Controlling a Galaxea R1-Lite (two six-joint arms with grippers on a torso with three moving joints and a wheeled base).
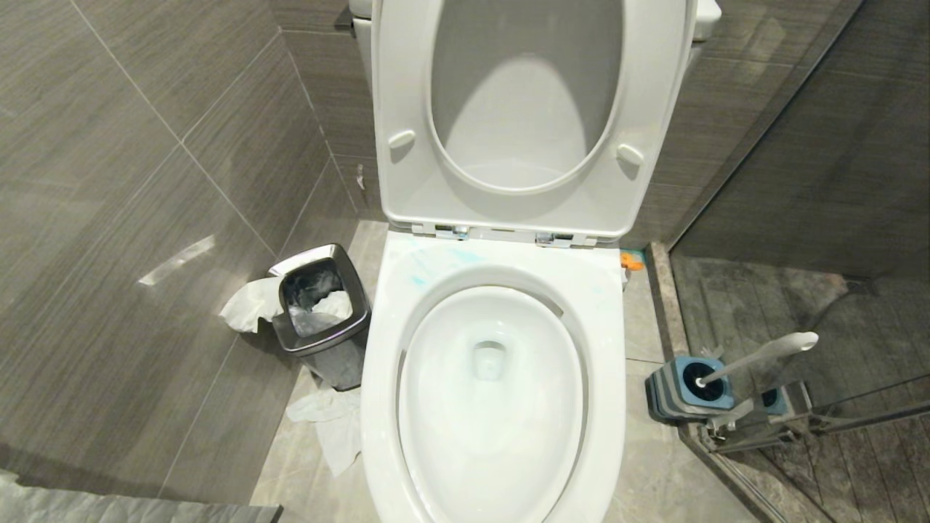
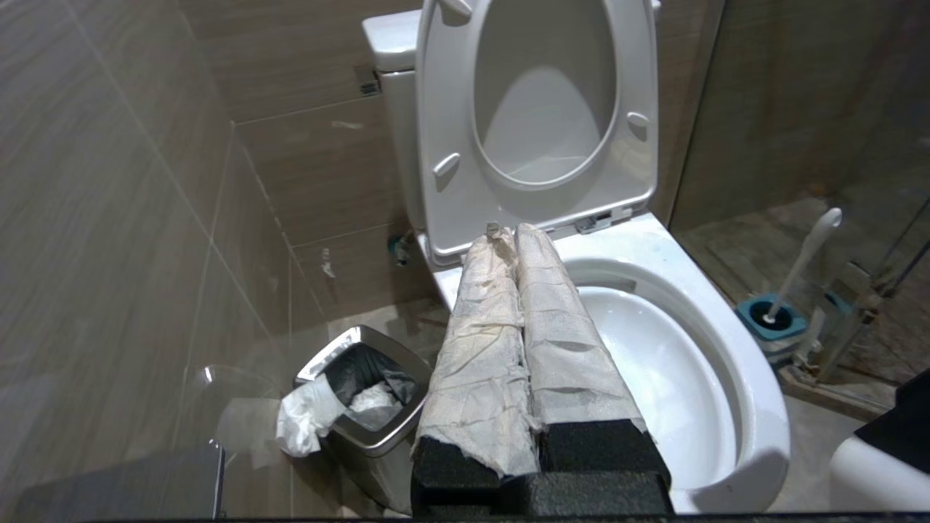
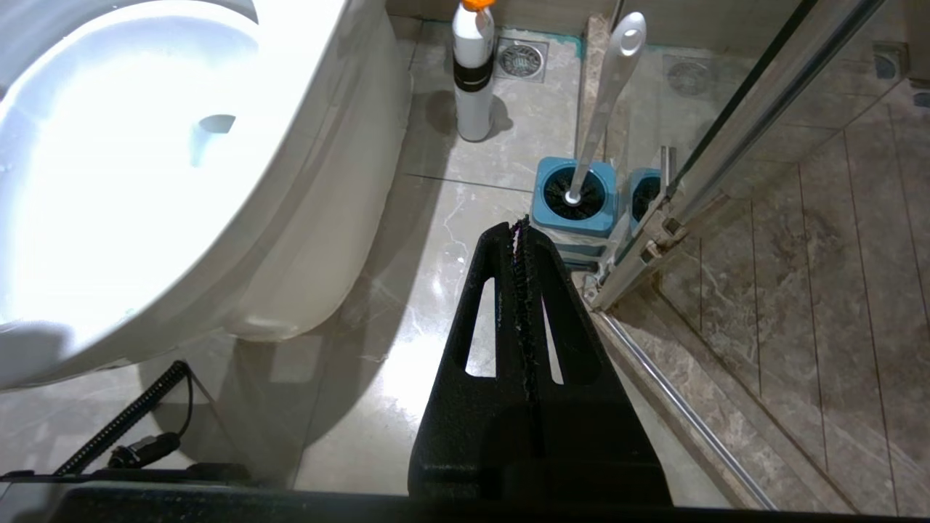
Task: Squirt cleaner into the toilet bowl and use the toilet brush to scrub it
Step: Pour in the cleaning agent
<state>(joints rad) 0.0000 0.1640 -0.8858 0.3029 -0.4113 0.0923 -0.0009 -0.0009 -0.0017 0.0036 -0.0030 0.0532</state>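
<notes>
Room: grey wood-grain wall tiles and a pale stone floor, with a glass shower screen on the robot's right.
Head view, toilet bowl point(image 1: 494, 407): oval, long axis running straight away from the robot, seat and lid point(image 1: 508, 116) tipped up against the tank.
Head view, cleaner point(image 1: 436, 265): faint turquoise streaks on the rear rim, toward the left hinge; whether any sits in the water cannot be told.
Head view, toilet brush point(image 1: 763, 357): head down in its blue-and-grey holder point(image 1: 686, 388) on the floor right of the bowl, handle leaning up and to the right, widened tip highest.
Head view, waste bin point(image 1: 323, 309): chrome, left of the bowl, crumpled tissue point(image 1: 251, 305) draped over its edge and more on the floor beside it.
Head view, arms: neither shows.
Left wrist view, left gripper point(image 2: 506, 234): paper-wrapped fingers point(image 2: 472, 349) pressed together, holding nothing, pointing at the seat hinge above the bowl's rear rim.
Left wrist view, brush: parked in its holder beyond the bowl, handle slanting up.
Right wrist view, right gripper point(image 3: 520, 226): black fingers closed tight on each other, empty, aimed down at the floor just short of the holder.
Right wrist view, brush: handle rising from the holder, away from the gripper.
Right wrist view, bottle point(image 3: 474, 69): white, orange cap, upright on the floor between bowl and brush.
</notes>
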